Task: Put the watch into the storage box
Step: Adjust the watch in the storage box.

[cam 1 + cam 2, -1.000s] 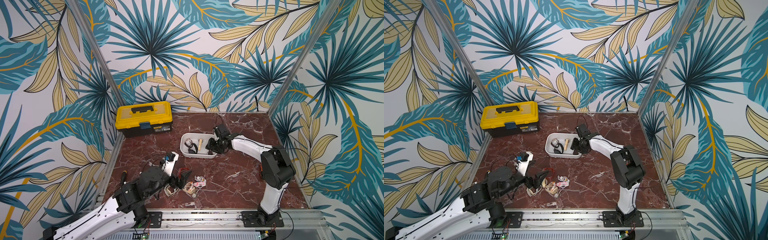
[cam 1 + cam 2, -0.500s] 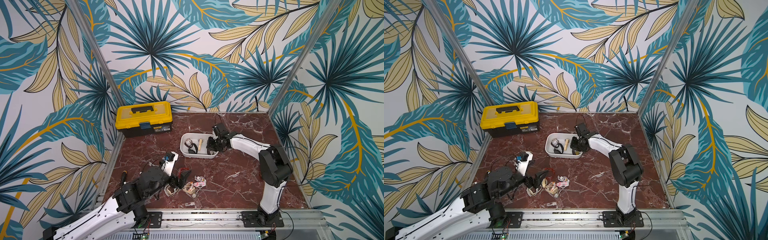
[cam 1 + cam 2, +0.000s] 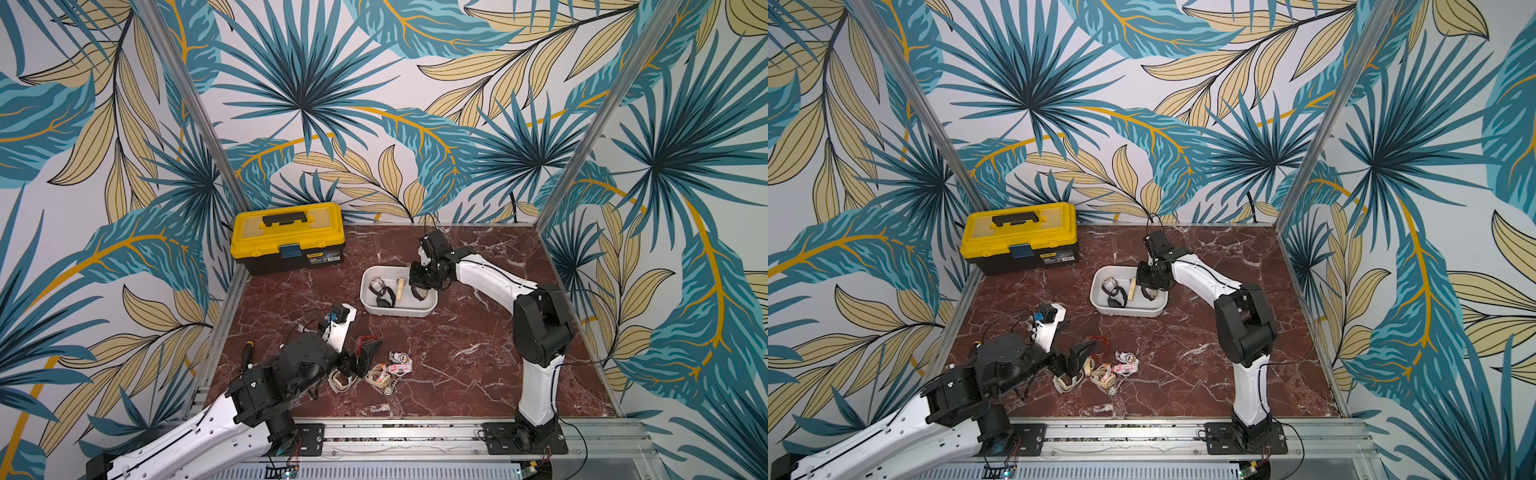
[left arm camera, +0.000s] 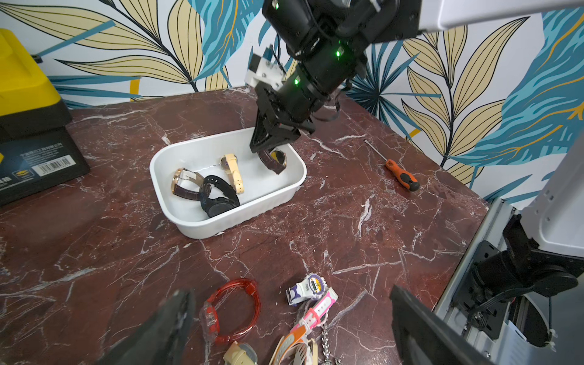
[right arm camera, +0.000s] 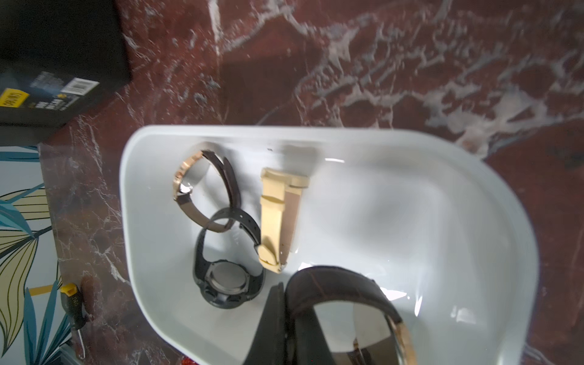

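On the bench (image 3: 457,365), a fourth watch (image 4: 274,159) is pinched in the storage box (image 4: 221,226) by the right gripper (image 4: 262,148); front-edge watches (image 3: 380,376) are left beside the splayed left gripper (image 3: 365,353).

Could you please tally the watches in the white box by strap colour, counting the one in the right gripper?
Brown: 2, a loose watch and the held watch
Black: 1, the black watch
Cream: 1, the cream watch
Total: 4
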